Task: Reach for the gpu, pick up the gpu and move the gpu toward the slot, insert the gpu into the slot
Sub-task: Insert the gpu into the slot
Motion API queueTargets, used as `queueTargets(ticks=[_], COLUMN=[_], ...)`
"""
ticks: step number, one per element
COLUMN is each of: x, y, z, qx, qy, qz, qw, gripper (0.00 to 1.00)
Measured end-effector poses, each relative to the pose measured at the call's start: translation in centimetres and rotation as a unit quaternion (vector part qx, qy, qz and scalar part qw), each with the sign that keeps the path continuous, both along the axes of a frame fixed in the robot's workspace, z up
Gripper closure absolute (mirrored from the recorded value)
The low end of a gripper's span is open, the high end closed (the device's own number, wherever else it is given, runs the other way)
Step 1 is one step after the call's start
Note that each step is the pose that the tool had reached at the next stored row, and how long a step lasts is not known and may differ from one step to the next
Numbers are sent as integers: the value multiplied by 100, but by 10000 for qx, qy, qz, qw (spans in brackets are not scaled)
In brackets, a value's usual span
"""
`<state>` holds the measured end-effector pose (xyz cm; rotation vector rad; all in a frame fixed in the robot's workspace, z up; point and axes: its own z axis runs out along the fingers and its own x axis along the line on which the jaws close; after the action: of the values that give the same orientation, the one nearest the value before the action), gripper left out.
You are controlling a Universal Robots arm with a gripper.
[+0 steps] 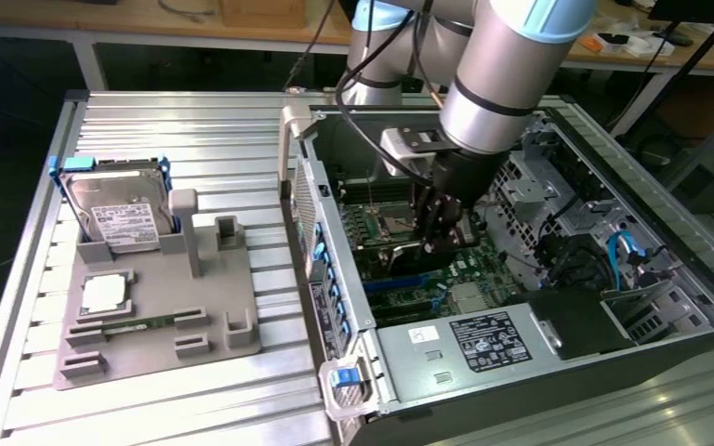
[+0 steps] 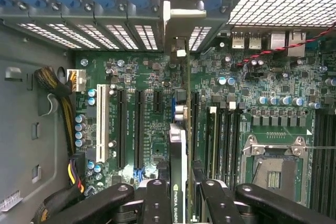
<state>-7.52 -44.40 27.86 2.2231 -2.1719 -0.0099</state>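
Two of three steps look done to me: the thin dark circuit-card gpu with silver end bracket (image 2: pixel 178 177) is picked up and now inside the open grey computer case (image 1: pixel 654 279). The black two-finger gripper (image 2: pixel 181 205) has its jaws clamped on the gpu. The card stands edge-on between the fingers (image 2: pixel 156 203), over the green motherboard (image 2: pixel 262 77). Its bracket end is near the case's vented rear wall. The long narrow blue plastic slot (image 1: pixel 397 278) lies just below the gripper in the exterior view. Insertion is left, I judge: I can't tell if the card edge touches the slot.
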Motion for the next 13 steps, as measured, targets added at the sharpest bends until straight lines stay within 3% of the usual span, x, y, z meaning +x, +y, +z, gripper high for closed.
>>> queueTargets(ticks=[3,8,13], x=[33,110,117], y=[-5,-15,-25], z=[-1,-1,-5], qx=[20,25,25], qy=[19,56,59], qz=[-3,-4,-8], qw=[10000,10000,10000], gripper=[73,73,73])
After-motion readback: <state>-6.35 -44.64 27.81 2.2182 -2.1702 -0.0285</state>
